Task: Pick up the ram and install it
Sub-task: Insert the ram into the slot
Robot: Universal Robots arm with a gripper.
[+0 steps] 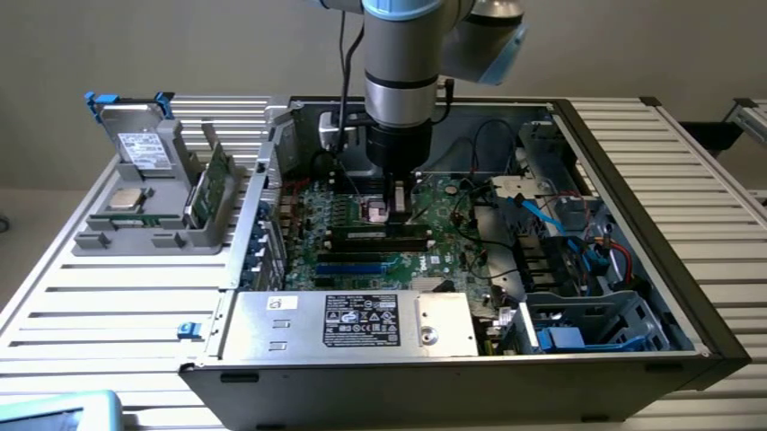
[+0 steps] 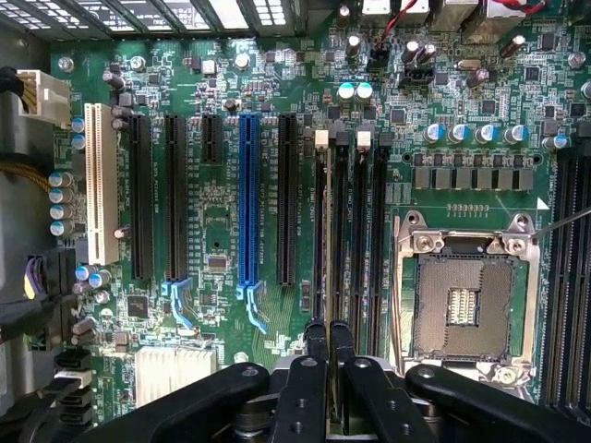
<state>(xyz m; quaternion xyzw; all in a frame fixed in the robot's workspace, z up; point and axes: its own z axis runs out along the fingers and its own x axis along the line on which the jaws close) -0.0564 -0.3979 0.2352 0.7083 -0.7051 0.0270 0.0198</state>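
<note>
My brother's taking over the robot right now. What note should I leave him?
The gripper is shut, low over the slots on the board; I can't tell if it pinches anything.
A ram stands in the grey holder on the exterior view's left, outside the case.
Done: the gripper is at the slots.
Left: the slots look empty, so the ram is not yet installed.

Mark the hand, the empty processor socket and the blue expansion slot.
hand (image 2: 328,330): wrist view, midway between its fingertips.
processor socket (image 2: 466,305): wrist view, centre of the contact field.
blue expansion slot (image 2: 247,198): wrist view, mid-length.
</note>
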